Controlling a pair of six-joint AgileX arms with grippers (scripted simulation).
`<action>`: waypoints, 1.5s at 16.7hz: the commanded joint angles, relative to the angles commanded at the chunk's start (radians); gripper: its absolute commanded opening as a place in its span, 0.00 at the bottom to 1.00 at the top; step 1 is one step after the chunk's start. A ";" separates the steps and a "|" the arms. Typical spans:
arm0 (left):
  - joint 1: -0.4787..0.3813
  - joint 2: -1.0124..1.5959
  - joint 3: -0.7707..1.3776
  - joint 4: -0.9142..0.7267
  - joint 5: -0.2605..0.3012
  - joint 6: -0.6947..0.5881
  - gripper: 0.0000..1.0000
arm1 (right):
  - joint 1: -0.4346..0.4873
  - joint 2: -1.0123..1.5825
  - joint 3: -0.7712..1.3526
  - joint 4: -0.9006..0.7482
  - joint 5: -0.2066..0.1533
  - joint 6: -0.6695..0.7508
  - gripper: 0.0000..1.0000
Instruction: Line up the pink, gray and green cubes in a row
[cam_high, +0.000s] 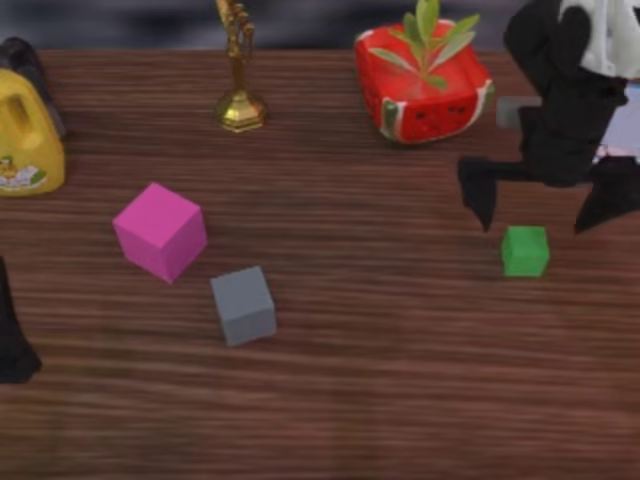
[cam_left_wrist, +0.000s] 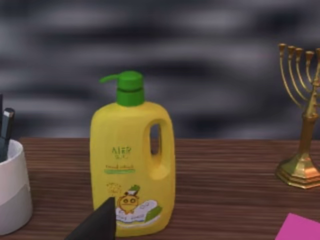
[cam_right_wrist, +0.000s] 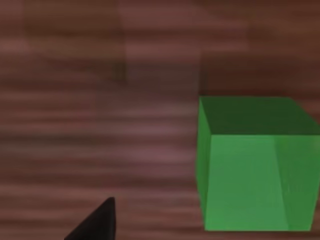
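Observation:
The pink cube (cam_high: 160, 230) lies left of centre, and its corner also shows in the left wrist view (cam_left_wrist: 302, 227). The gray cube (cam_high: 243, 305) sits just right of it and nearer the front, a small gap between them. Far to the right rests the green cube (cam_high: 525, 250), which looms large in the right wrist view (cam_right_wrist: 255, 165). My right gripper (cam_high: 535, 224) hovers open just behind and above the green cube, nothing between its fingers; one fingertip (cam_right_wrist: 102, 220) shows beside the cube. My left gripper (cam_high: 14, 352) is parked open at the table's left edge.
A yellow pump bottle (cam_high: 25, 135) (cam_left_wrist: 132, 165) stands at the back left, with a white pen cup (cam_left_wrist: 12, 190) beside it. A gold candlestick (cam_high: 240, 100) (cam_left_wrist: 302, 150) and a watermelon-patterned planter (cam_high: 425, 80) stand along the back edge.

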 joint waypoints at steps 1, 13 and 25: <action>0.000 0.000 0.000 0.000 0.000 0.000 1.00 | 0.001 0.015 -0.021 0.038 0.000 0.001 1.00; 0.000 0.000 0.000 0.000 0.000 0.000 1.00 | 0.003 0.092 -0.125 0.218 0.001 0.005 0.77; 0.000 0.000 0.000 0.000 0.000 0.000 1.00 | 0.003 0.092 -0.125 0.218 0.001 0.005 0.00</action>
